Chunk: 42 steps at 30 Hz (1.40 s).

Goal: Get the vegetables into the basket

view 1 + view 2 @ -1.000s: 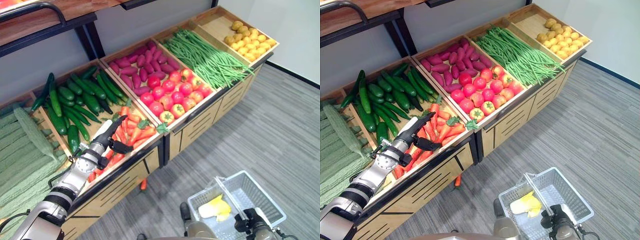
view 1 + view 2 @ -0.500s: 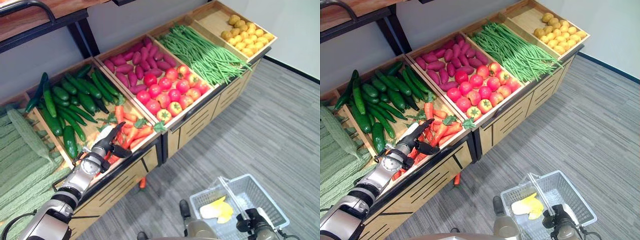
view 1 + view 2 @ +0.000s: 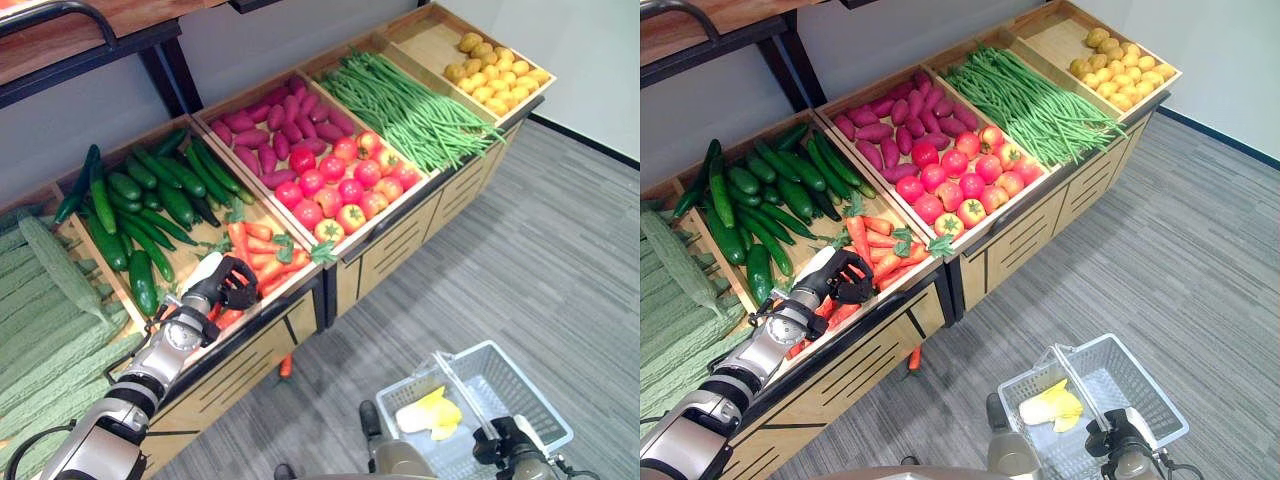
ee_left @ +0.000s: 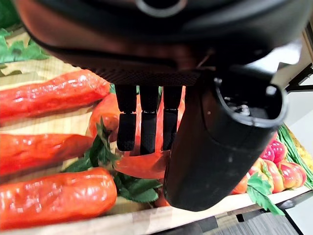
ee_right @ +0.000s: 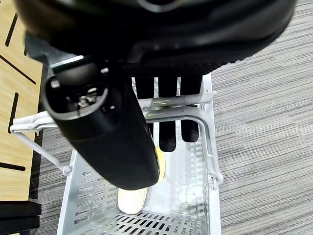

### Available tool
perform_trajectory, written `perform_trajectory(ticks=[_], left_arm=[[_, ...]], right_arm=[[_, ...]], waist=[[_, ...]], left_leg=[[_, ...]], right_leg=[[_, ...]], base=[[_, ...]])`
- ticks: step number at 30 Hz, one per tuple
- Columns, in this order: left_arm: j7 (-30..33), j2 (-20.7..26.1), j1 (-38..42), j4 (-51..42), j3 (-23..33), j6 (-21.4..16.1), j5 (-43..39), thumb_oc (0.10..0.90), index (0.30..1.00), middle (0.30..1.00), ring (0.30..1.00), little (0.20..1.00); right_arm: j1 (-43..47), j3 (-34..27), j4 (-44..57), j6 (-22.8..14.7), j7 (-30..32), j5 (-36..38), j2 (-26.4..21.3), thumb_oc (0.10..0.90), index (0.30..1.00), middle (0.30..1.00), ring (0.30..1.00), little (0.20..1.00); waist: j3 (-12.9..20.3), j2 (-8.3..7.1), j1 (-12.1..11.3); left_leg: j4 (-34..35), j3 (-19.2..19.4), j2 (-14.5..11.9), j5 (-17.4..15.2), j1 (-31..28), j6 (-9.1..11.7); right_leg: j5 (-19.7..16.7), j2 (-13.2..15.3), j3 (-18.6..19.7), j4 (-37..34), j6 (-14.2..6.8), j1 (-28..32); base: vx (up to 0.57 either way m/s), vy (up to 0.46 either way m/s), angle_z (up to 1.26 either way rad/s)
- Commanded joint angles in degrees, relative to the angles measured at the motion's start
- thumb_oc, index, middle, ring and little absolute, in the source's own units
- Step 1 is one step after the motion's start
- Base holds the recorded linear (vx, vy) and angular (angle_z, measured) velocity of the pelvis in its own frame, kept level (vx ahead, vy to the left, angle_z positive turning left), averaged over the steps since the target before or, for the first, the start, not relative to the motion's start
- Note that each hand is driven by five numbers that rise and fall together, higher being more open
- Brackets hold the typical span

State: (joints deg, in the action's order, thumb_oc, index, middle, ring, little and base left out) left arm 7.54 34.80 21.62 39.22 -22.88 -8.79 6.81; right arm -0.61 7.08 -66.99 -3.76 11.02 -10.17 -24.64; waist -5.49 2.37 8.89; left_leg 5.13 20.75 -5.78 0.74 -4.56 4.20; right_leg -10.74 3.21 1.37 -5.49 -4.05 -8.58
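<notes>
Orange carrots [image 3: 268, 252] lie in a wooden bin at the front of the stand. My left hand [image 3: 222, 285] rests on them, fingers [image 4: 146, 128] curled over one carrot [image 4: 142, 166] with the thumb closing beside it. Low on the right, my right hand [image 3: 508, 446] is shut on the handle [image 5: 195, 115] of a light grey plastic basket [image 3: 530, 388], which hangs just above the floor. Inside the basket lies a pale yellow leafy vegetable [image 3: 430, 415].
Behind the carrots are cucumbers [image 3: 150, 195], with green gourds [image 3: 45, 300] at the far left. Further right come sweet potatoes [image 3: 270, 125], tomatoes [image 3: 345, 188], green beans [image 3: 410, 105] and potatoes [image 3: 500, 75]. One carrot [image 3: 287, 366] lies on the grey floor by the stand.
My left hand's fingers and thumb, spread over the carrots before, have curled in around one carrot. The basket in my right hand has stayed put.
</notes>
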Motion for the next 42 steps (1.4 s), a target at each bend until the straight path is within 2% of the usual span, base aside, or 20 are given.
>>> perform_trajectory(ticks=[1,5,8,15,17,18,22,27,34,36,37,39,42], left_arm=[[6.11,2.35,9.83,1.68,4.93,-2.18,1.45,0.4,0.3,0.3,0.3,0.3],[10.09,3.08,9.97,-1.43,7.12,-2.34,2.43,0.4,0.3,0.3,0.3,0.3],[13.44,3.13,8.78,-7.17,10.93,-3.69,0.9,0.4,0.3,0.3,0.3,0.3],[15.34,0.64,2.39,-20.62,18.04,-7.16,-5.95,0.4,0.3,0.3,0.3,0.3],[13.93,-2.62,-1.3,-27.51,21.39,-9.8,-13.33,0.4,0.3,0.3,0.3,0.3],[13.84,-2.65,-1.49,-27.71,21.53,-9.71,-13.39,0.4,0.3,0.3,0.3,0.3],[8.14,-5.84,-6.63,-35.24,23.36,-11.52,-21.8,0.4,0.3,0.3,0.3,0.3],[3.58,-5.8,-10.4,-42.44,23.44,-11.85,-24.75,0.4,0.3,0.3,0.3,0.3],[0.06,-4.44,-12.4,-46.33,22.4,-11.36,-26.55,0.4,0.3,0.3,0.3,0.3],[-0.37,-3.38,-12.67,-47.31,22.48,-11.28,-25.41,0.4,0.3,0.3,0.3,0.3],[-1.24,-2.1,-12.3,-48.01,21.91,-11.43,-25.49,0.4,0.3,0.3,0.3,0.3],[-1.8,-2.01,-12.33,-48.3,21.62,-11.45,-26.06,0.4,0.3,0.3,0.3,0.3],[-3.45,-1.37,-12.17,-49.16,20.79,-11.95,-27.19,0.4,0.3,0.3,0.3,0.3]], right_arm=[[1.69,0.04,-0.5,-2.97,3.56,2.1,-2.7,0.4,0.3,0.3,0.3,0.3],[1.95,0.18,-0.24,-3.01,4.1,2.0,-2.37,0.4,0.3,0.3,0.3,0.3],[2.24,0.46,-0.08,-3.23,4.21,2.14,-1.66,0.4,0.3,0.3,0.3,0.3],[2.48,0.27,-0.1,-3.03,4.23,2.22,-0.52,0.4,0.3,0.3,0.3,0.3],[2.56,-0.14,-0.51,-2.84,3.99,2.4,0.07,0.4,0.3,0.3,0.3,0.3],[2.55,-0.09,-0.51,-2.84,3.99,2.4,0.02,0.4,0.3,0.3,0.3,0.3],[2.06,-0.72,-0.93,-2.55,3.45,2.37,0.49,0.4,0.3,0.3,0.3,0.3],[1.82,-1.21,-1.18,-2.58,2.49,2.49,0.77,0.4,0.3,0.3,0.3,0.3],[1.62,-1.51,-2.2,-2.29,1.45,2.7,0.98,0.4,0.3,0.3,0.3,0.3],[1.56,-1.86,-2.04,-2.38,1.1,2.94,0.91,0.4,0.3,0.3,0.3,0.3],[1.48,-2.09,-1.66,-2.38,0.85,3.15,0.76,0.4,0.3,0.3,0.3,0.3],[1.0,-2.26,-1.32,-2.44,0.77,3.1,0.77,0.4,0.3,0.3,0.3,0.3],[-0.15,-2.56,-1.05,-2.32,0.07,2.74,1.18,0.4,0.3,0.3,0.3,0.3]], waist=[[2.45,-2.48,0.14],[2.62,-2.69,-0.2],[2.9,-3.13,-0.83],[3.23,-3.83,-2.01],[3.33,-4.21,-2.69],[3.36,-4.17,-2.63],[3.56,-4.5,-3.37],[3.65,-4.91,-4.29],[3.7,-5.57,-5.3],[3.52,-6.0,-5.39],[2.76,-6.91,-5.38],[2.49,-7.26,-5.34],[1.19,-8.44,-4.5]], left_leg=[[-0.13,-6.01,-3.23,-1.97,-2.2,2.07],[-0.13,-6.54,-3.19,-1.99,-2.24,2.04],[-0.13,-7.29,-2.99,-2.17,-2.34,1.93],[-0.13,-8.85,-2.55,-2.51,-2.26,1.68],[-0.13,-9.5,-2.3,-2.58,-2.16,1.5],[-0.13,-9.52,-2.3,-2.58,-2.17,1.49],[-0.13,-10.29,-1.85,-2.75,-2.12,1.16],[-0.13,-11.47,-1.21,-2.65,-1.45,0.79],[-0.13,-12.57,0.17,-2.93,-1.37,-0.02],[-1.49,-12.48,0.61,-3.46,-1.23,-0.31],[-5.41,-12.6,1.43,-5.17,0.33,-0.93],[-6.31,-12.46,1.84,-5.65,0.79,-1.26],[-5.7,-10.94,3.65,-5.82,0.93,-2.59]], right_leg=[[3.39,4.08,0.18,0.49,-6.06,2.74],[3.58,4.36,-0.63,0.49,-6.09,3.32],[3.72,4.71,-1.35,0.49,-6.08,3.93],[3.86,5.58,-2.73,0.49,-6.11,4.91],[3.94,5.9,-3.2,0.49,-6.05,5.31],[3.95,5.91,-3.22,0.49,-6.05,5.34],[3.98,6.43,-3.85,0.49,-5.98,5.92],[3.92,7.25,-5.04,0.49,-6.13,6.41],[3.49,8.7,-6.13,0.49,-6.61,7.13],[3.27,9.16,-6.1,0.5,-6.81,7.35],[2.78,10.03,-5.62,1.31,-7.07,7.09],[2.58,10.5,-5.39,1.88,-7.26,6.78],[-1.82,11.88,-3.0,4.5,-9.25,3.31]], base=[[0.0,0.004,0.04],[0.0,0.002,0.06],[0.0,0.01,0.12],[0.0,0.016,0.16],[0.0,0.027,0.1],[0.0,0.023,0.12],[0.0,0.03,0.11],[-0.01,0.032,0.15],[-0.02,0.061,0.11],[-0.05,0.115,0.08],[-0.06,0.089,0.03],[-0.09,0.128,0.02],[-0.15,0.166,-0.01]])
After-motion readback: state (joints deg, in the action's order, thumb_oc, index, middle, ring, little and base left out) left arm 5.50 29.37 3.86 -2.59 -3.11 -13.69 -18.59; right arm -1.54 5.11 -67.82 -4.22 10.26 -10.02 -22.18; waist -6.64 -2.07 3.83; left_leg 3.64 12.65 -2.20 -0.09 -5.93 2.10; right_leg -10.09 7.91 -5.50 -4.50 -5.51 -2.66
